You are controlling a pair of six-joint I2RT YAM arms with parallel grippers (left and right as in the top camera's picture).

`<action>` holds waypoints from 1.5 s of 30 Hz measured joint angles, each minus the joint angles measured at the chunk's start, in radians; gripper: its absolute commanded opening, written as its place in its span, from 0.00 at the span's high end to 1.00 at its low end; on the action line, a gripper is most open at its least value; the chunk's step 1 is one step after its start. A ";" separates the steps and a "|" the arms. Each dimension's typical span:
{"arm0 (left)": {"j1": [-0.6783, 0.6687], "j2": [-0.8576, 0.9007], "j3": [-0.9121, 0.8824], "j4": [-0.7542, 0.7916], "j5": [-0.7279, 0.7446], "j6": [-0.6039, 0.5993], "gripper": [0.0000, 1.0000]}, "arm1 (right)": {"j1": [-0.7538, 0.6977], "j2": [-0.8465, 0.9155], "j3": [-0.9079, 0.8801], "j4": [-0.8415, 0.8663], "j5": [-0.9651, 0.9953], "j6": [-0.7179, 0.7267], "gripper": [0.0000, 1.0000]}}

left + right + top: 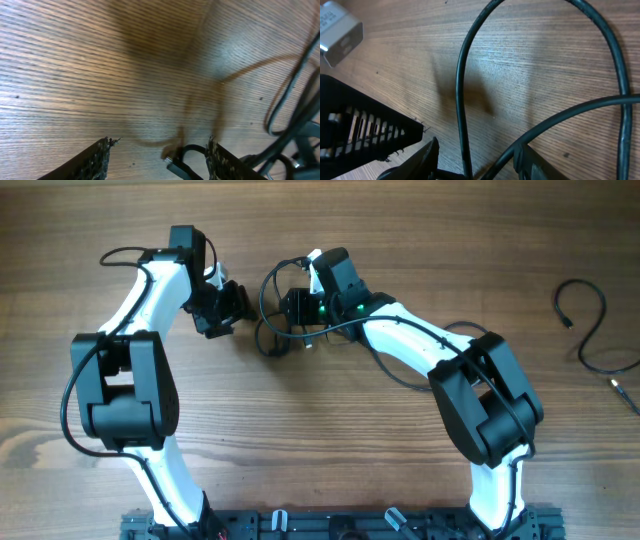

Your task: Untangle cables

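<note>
Tangle of cables (263, 295) lies on the wooden table (300, 450) right between my two grippers, with the left gripper (228, 305) just beside its left edge and the right gripper (292, 308) down in its loops. From overhead I cannot judge either pair of jaws; the wrist cameras settle it. On the left wrist view the left gripper (157, 165) stands apart and clamps nothing, with a small plug end (172, 161) lying on the wood between the fingers, close to the right one, and more cord off to the right. On the right wrist view the right gripper (476, 166) is also spread, with two cords running down into the gap between its fingers, neither one pinched. That view also shows a small grey block (337, 32) at the upper left. Only the overhead view shows what lies well apart from the arms: one loose cable (604, 310) curling near the right edge, and one short cord end (622, 390) below it. My count: two arms, two grippers, one tangle, one separate cable, one stray end.
</note>
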 measured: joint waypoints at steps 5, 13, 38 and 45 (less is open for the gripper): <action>0.000 0.019 0.000 -0.001 0.062 0.000 0.37 | 0.000 0.000 0.000 -0.039 -0.020 0.000 0.49; 0.000 0.100 0.000 -0.036 0.179 -0.003 0.45 | 0.002 0.000 0.000 -0.107 -0.045 -0.002 0.49; -0.002 0.105 0.000 -0.203 0.389 -0.015 0.70 | 0.000 0.000 0.000 -0.166 -0.192 -0.105 0.43; -0.002 0.105 0.000 -0.211 0.396 -0.015 0.65 | -0.063 0.000 0.000 -0.167 -0.442 -0.134 0.44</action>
